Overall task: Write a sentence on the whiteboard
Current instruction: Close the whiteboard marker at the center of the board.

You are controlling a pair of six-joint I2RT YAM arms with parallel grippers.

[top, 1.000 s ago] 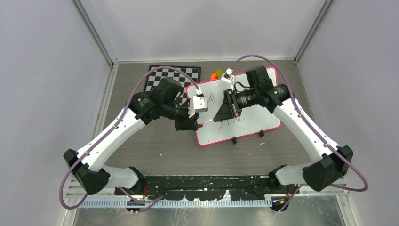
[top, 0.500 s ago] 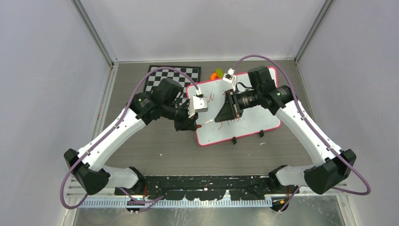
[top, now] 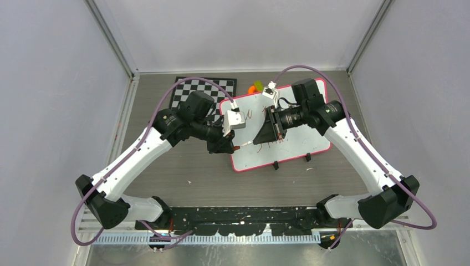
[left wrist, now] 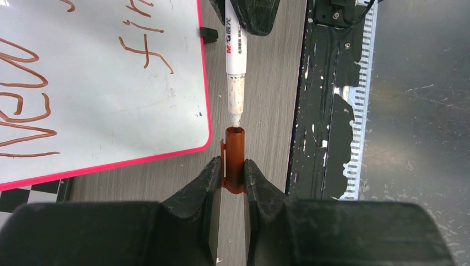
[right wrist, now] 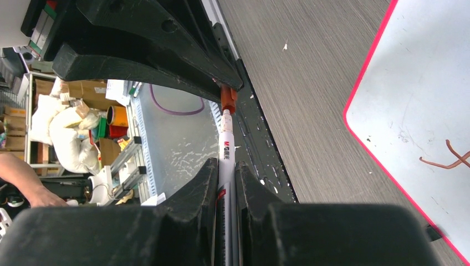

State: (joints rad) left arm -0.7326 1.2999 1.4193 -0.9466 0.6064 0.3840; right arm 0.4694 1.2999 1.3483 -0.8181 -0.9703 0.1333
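Note:
The whiteboard [top: 260,158] lies flat on the table, pink-rimmed, with the reddish-brown sentence [top: 271,141] on it. In the left wrist view the whiteboard [left wrist: 111,100] shows the sentence [left wrist: 22,105] in two lines. My left gripper [left wrist: 233,166] is shut on a red-brown marker cap [left wrist: 234,160]. My right gripper [right wrist: 226,166] is shut on a white marker [right wrist: 226,149]. The marker [left wrist: 235,50] points its stained tip into the cap's mouth. Both meet just off the board's near-left corner, left gripper [top: 228,147] facing right gripper [top: 260,138].
A black-and-white checkerboard [top: 191,91] lies at the back left beside the board. An orange and green object [top: 255,87] sits behind the board. Two black clips [top: 275,164] sit on the board's near edge. A black rail [top: 244,213] runs along the table's near edge.
The right arm shifted slightly to the right early in the second. The marker tip and cap stay lined up, and both grips are unchanged.

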